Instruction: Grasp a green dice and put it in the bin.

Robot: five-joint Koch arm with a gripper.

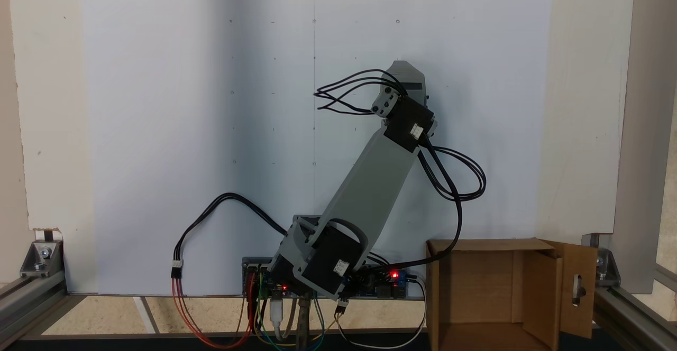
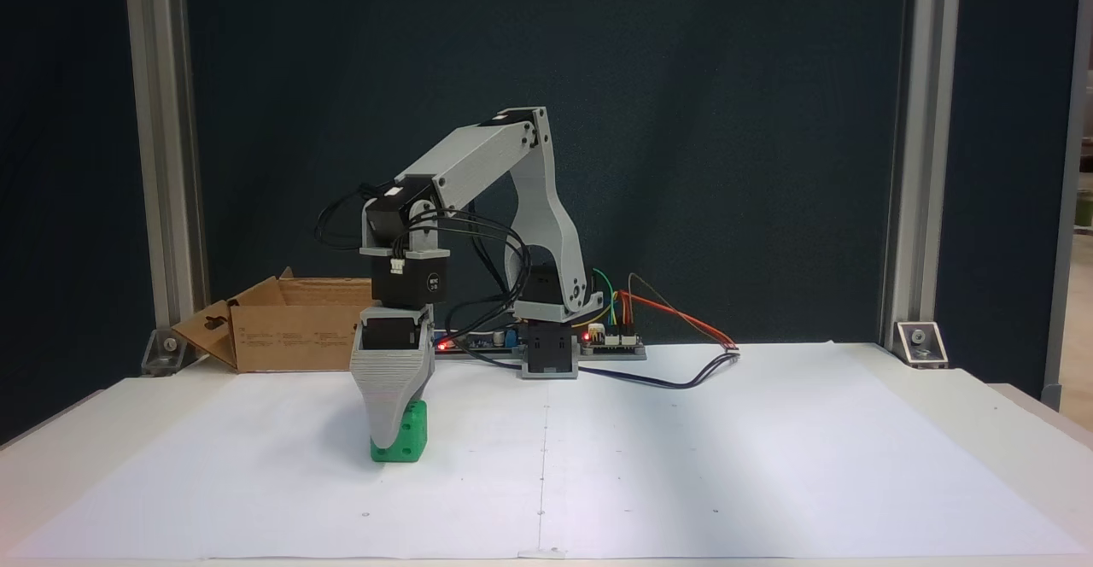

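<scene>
- The green dice (image 2: 403,442) sits on the white paper sheet (image 2: 683,464) that covers the bench (image 2: 1008,430), in the lower left of the front fixed view.
- The fingers (image 2: 394,441) point down at a slight tilt over the dice; the ribbed grey one covers the dice's left part, and its tip reaches almost to the paper.
- From this angle one finger lies behind the other, so I cannot tell how wide they stand or whether they already pinch the dice. The dice rests on the paper, not lifted.
- The bin (image 2: 290,332) stands at the back left of that view, well apart from the dice; in the other fixed view it is at the lower right (image 1: 476,287), flaps open and its hollow visible.
- Risks, as I judge them:
  - If the fingers close off-centre on a rounded corner, the dice could squirt sideways or twist out of the hold.
  - The tip is so close to the paper that pressing lower may snag or drag the sheet.
  - A weak pinch could drop the dice on the swing toward the bin.
  - The upright flaps of the bin could catch the arm (image 2: 478,157) or the loose black cables (image 2: 478,234) if the approach comes in low.
</scene>
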